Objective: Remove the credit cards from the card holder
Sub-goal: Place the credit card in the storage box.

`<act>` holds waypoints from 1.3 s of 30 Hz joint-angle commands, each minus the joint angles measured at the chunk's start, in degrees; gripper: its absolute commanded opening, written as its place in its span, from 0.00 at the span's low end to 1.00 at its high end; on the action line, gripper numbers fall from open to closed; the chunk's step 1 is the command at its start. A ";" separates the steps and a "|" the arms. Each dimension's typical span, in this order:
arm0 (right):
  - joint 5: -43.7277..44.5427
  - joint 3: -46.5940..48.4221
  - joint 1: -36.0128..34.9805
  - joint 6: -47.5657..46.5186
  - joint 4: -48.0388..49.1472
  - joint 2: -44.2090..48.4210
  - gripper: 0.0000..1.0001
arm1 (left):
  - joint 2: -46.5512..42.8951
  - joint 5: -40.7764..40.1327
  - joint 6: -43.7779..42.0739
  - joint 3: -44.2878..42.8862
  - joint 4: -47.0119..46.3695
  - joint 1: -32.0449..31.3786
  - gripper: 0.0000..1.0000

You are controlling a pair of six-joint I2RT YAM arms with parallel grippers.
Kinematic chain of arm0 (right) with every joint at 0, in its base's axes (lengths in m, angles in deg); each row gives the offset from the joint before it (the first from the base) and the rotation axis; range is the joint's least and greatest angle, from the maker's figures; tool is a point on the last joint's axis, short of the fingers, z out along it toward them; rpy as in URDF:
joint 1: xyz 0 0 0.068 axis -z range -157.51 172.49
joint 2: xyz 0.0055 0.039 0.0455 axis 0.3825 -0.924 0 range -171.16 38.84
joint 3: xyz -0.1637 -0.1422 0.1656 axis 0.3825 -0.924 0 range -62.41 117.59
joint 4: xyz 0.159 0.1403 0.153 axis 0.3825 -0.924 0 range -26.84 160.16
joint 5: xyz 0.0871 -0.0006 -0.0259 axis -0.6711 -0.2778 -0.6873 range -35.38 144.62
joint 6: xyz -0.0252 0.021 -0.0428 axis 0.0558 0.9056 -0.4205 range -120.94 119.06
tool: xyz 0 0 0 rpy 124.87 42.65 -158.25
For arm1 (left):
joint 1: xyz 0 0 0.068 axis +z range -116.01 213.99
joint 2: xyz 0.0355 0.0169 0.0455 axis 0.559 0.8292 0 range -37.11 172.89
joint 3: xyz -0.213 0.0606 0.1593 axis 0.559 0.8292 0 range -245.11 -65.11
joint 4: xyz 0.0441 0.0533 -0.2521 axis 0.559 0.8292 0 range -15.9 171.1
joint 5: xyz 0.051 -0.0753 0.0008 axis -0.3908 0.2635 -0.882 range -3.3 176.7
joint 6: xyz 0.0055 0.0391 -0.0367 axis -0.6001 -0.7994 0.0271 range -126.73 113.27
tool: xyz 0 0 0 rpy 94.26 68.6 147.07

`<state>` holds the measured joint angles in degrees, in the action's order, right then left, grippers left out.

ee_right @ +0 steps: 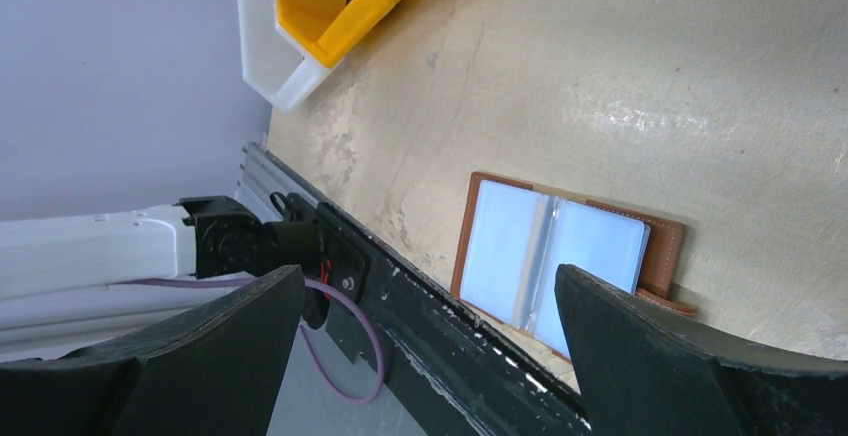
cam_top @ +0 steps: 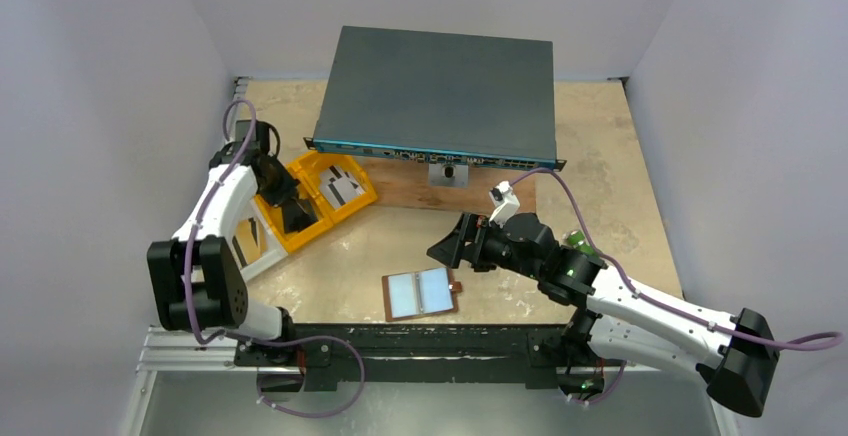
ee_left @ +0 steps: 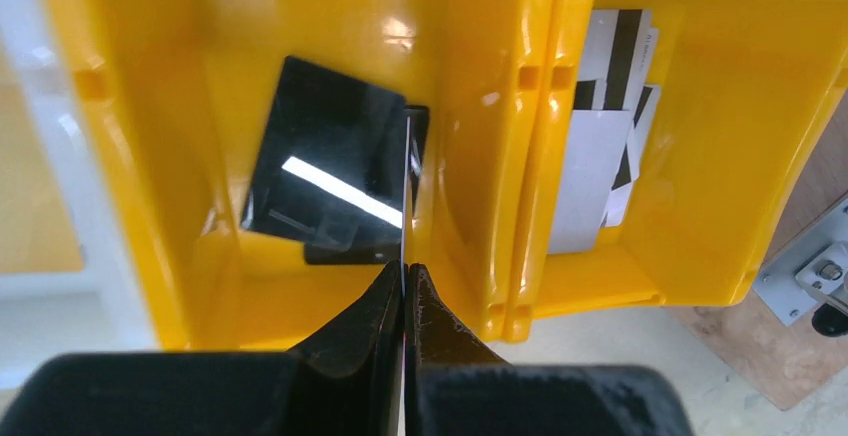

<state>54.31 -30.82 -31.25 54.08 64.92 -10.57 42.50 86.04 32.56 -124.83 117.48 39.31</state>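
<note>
Pinching a light, stiff, likely slippery credit card [ee_left: 406, 196] by its edge in the clenched left hand [ee_left: 405, 281], hovering the released right hand [ee_right: 425, 291] above the open card holder [ee_right: 545, 256].

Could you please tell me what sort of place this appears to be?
Probably a robotics lab test cell: plain pale walls enclose a table, a left arm and right arm are mounted on a metal rail, and staged props sit out: network switch, yellow tray, open card holder.
</note>
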 commanded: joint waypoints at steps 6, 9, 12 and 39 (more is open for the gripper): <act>1.20 0.41 -0.14 -0.38 1.03 1.90 0.99 | 7.87 4.96 -2.91 -5.44 -3.18 0.89 0.00; 1.03 0.23 -0.15 -0.18 1.19 1.82 0.99 | 9.43 6.06 -2.90 -5.26 -3.73 1.50 0.00; 0.66 0.38 -0.14 -0.14 1.53 1.37 0.99 | 10.83 6.66 -2.81 -5.36 -3.80 1.62 0.00; 0.91 0.93 -0.14 -1.72 2.20 -2.39 0.99 | -2.87 4.67 -5.70 -0.11 0.70 2.15 0.36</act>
<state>54.15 -30.84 -31.25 54.10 65.45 -11.49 45.43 91.92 29.37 -127.46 116.60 40.95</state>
